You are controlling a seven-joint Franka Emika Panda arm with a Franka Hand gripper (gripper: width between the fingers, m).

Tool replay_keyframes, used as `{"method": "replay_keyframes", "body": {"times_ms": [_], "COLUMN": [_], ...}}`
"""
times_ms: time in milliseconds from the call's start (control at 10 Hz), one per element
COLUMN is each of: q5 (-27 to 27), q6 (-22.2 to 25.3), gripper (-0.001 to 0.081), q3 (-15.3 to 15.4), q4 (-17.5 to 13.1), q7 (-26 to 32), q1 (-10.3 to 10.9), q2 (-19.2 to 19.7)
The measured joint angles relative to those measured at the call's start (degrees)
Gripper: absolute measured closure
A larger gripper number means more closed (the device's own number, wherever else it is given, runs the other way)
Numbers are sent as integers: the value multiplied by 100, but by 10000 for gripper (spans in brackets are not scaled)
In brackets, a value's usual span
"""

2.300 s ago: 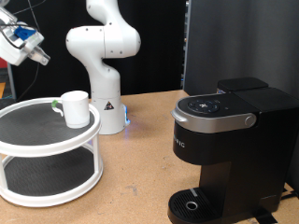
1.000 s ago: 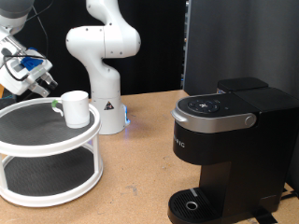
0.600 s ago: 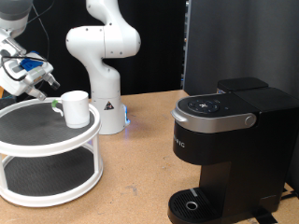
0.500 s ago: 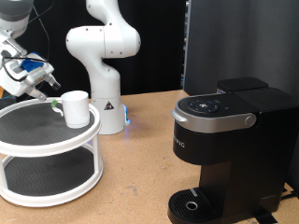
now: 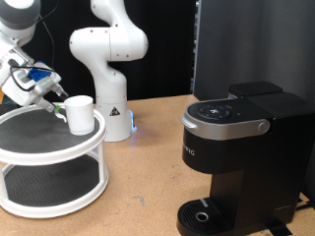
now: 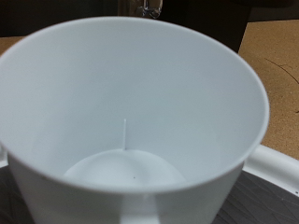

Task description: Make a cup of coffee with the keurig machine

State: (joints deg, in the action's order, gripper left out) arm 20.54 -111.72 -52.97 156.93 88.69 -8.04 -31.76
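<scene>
Exterior view: gripper (image 5: pixel 49 101) sits at this view's left, just beside the mug (image 5: pixel 79 113), on the mug's left side; whether a fingertip already touches the handle is too small to tell
Wrist view: mug (image 6: pixel 131 117) fills nearly the whole picture, seen from above and into its bare white inside; no fingers show here
Gripper state: cannot tell whether the fingers are apart or together; they are small and partly blurred in the exterior view and absent from the wrist view
Step in hand: by my judgement, reaching in to take hold of the mug; nothing shows between the fingers, so I do not call it held
Doing it well: the mug looks light and smooth, so a grip over the rim or wall should be square and firm, else it may tip or slide on the stand; come in slowly, since a sideways nudge could push it across the dark top
Mug position: upright on the top tier of the round white two-tier stand (image 5: pixel 59 147), near that tier's right edge in the exterior view
Coffee maker: black machine (image 5: pixel 236 157) stands at the exterior view's right, lid shut, well apart from mug and gripper; round drip tray (image 5: pixel 202 216) at its foot carries nothing
Task progress: early, I judge; mug not yet at the machine
Background: white robot base (image 5: pixel 106 59) behind the stand
</scene>
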Motion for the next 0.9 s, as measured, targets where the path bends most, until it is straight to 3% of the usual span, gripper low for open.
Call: {"method": "replay_keyframes", "body": {"times_ms": [700,900], "q5": [122,126], "q6": [-298,-298], "gripper": [-1,270], "q3": [-207,-263], "q4": [185,185], "q7": [161,178], "q1": [212,255], "q2": [66,66]}}
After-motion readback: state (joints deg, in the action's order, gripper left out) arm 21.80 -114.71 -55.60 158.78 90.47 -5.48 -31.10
